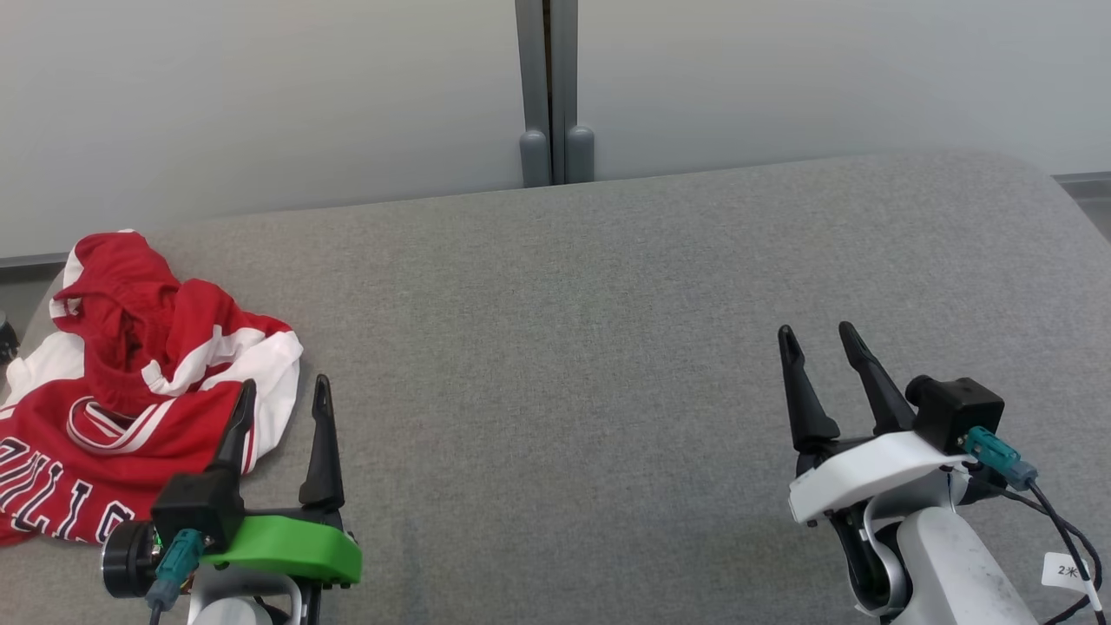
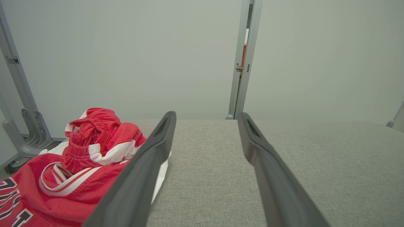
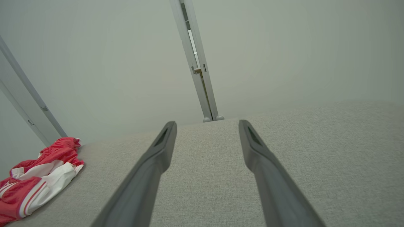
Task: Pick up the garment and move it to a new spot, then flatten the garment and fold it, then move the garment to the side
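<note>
The garment is a red and white sports jersey with lettering, lying crumpled at the left end of the grey fabric surface. My left gripper stands open at the jersey's right edge, its left finger over the white sleeve, nothing between the fingers. In the left wrist view the garment bunches up beside and behind the left finger of that gripper. My right gripper hovers open over bare surface at the right, far from the jersey. The right wrist view has the garment at far left and the open gripper.
A pale partition wall with a grey vertical post runs behind the surface. A grey metal frame foot stands past the left end. The surface's far edge lies just before the wall.
</note>
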